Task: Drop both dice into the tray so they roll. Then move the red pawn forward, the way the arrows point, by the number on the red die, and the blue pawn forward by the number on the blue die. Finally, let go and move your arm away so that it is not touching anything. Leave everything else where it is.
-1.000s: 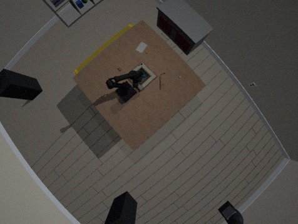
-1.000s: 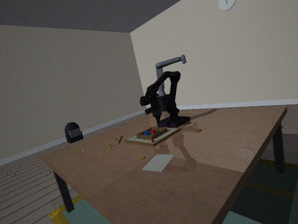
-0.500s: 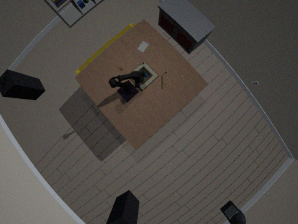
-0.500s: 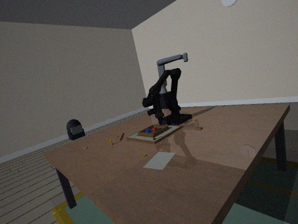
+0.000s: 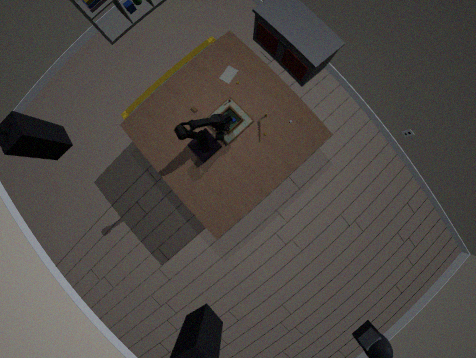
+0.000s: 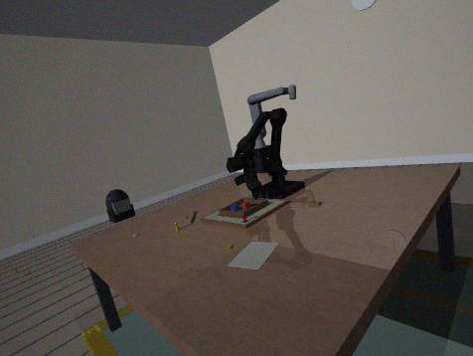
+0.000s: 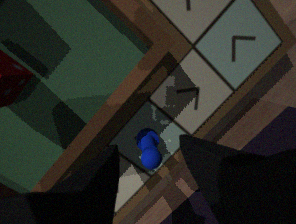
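Note:
The blue pawn [image 7: 151, 158] stands on a pale green square of the board [image 6: 213, 218] [image 5: 246, 122], beside the tray's outer wall. My gripper [image 7: 149, 146] is open, with one finger on each side of the pawn and gaps between them. In the exterior view the fingertips cannot be made out. The tray [image 7: 106, 120] holds the red die [image 7: 11, 80] [image 6: 245, 205] and the blue die [image 6: 235, 208] [image 5: 233, 120]. The red die is cut off and dark in the wrist view; its top number is unclear. The red pawn [image 6: 244, 218] stands upright on the board's edge squares.
A pale sheet [image 5: 229, 74] [image 6: 253, 255], a small wooden block [image 5: 194, 109] [image 6: 315, 204], a thin stick [image 5: 259, 130] [image 6: 194, 217], a yellow pawn [image 6: 177, 227] and a yellow piece [image 6: 229, 247] lie or stand around the board. The tray wall rises close beside the fingers.

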Tool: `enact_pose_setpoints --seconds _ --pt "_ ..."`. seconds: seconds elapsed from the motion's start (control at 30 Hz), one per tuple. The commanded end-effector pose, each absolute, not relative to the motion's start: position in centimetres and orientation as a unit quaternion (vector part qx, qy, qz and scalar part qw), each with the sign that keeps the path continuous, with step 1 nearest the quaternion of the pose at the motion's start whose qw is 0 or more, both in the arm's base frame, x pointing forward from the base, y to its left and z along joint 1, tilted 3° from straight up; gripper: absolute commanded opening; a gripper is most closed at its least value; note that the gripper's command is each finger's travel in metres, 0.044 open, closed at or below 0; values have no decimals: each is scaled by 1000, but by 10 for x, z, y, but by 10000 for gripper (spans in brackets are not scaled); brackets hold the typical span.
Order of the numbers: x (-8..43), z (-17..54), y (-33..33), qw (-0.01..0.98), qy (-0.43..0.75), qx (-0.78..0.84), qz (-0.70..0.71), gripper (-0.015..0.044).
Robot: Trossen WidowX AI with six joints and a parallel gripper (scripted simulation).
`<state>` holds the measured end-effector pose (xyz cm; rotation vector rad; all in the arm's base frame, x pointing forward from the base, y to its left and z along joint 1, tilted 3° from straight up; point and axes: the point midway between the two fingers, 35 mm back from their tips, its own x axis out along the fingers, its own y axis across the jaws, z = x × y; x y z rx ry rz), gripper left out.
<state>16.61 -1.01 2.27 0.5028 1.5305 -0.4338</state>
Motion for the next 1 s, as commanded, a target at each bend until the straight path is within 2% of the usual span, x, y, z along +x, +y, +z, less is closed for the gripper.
enact_pose_setpoints --seconds 0.0,0.2,0.33,0.57,0.97 --pt "167 31 -11 672 679 223 -193 289" --pt "167 73 -12 670 680 223 -196 440" --pt "168 80 -11 677 686 201 -173 440" --pt "170 155 7 706 706 -16 46 440" --pt "172 147 6 709 705 7 24 440"
